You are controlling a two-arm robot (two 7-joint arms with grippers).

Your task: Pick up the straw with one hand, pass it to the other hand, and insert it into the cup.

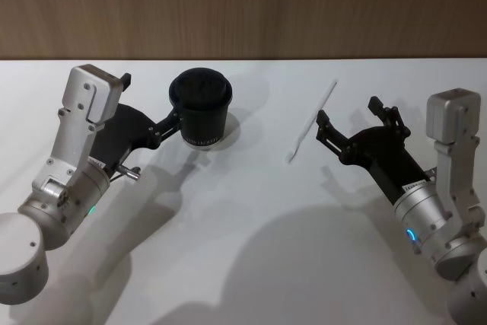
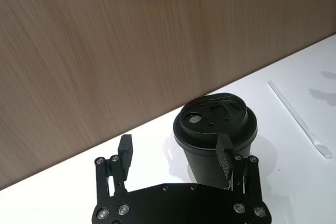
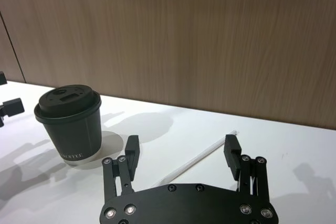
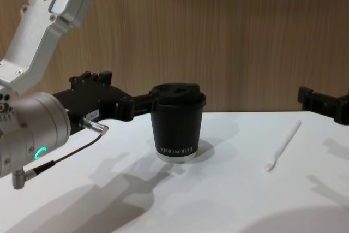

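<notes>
The black lidded cup [image 1: 201,108] stands upright on the white table, also seen in the chest view as the cup [image 4: 177,125]. My left gripper [image 1: 151,102] is open just to the cup's left at cup height, one finger [image 2: 226,156] close against the cup [image 2: 215,129], nothing held. The white straw [image 1: 310,123] lies flat on the table to the right of the cup. My right gripper [image 1: 348,112] is open just right of the straw, low over the table. From the right wrist, the straw [image 3: 195,160] lies ahead between the open fingers [image 3: 131,148].
The white table [image 1: 251,249] reaches back to a wood-panel wall [image 1: 243,5]. A black cable with a metal plug [image 4: 92,125] hangs from the left arm. Arm shadows fall across the near table.
</notes>
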